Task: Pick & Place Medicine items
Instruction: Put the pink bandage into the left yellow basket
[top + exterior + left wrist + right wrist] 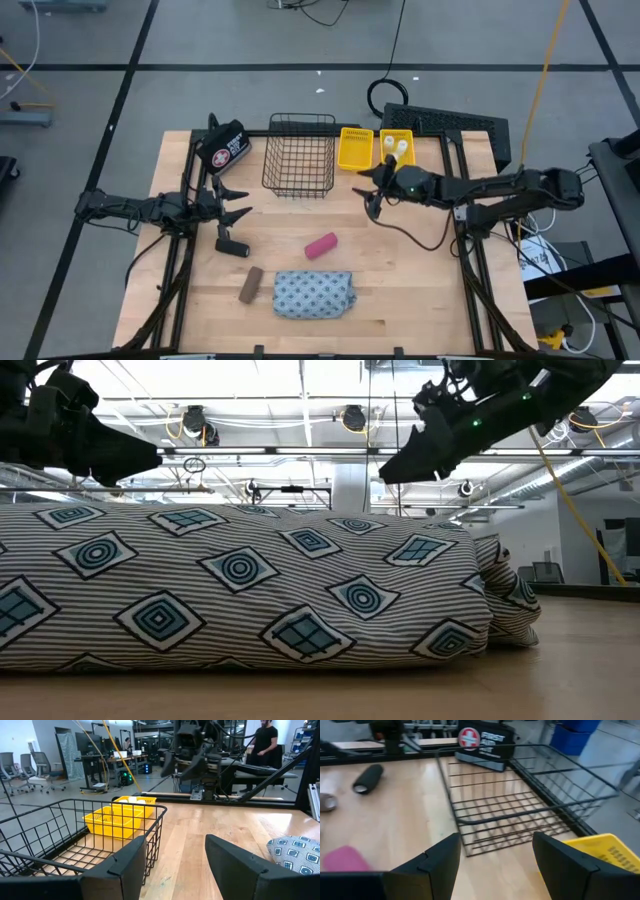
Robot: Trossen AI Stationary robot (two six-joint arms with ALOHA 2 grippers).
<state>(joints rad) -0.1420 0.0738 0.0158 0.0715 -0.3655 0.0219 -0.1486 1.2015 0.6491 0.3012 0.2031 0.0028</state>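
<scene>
High view shows, at the far left, the left gripper hovering above the worktop beside the black bag; its jaws stand partly open and hold nothing. Just below it lies the black roll, probably the nearest thing for this arm to take. Nearer the front edge the brown bar lies next to the blue-grey pouch, and the pink roll rests a little above the pouch. All four are loose on the wood, so I judge they are not yet sorted. The wire basket in the middle looks empty. To its right stand two yellow bins; the right one holds the white bottles. The right gripper hangs just in front of these bins, jaws partly open and empty.
</scene>
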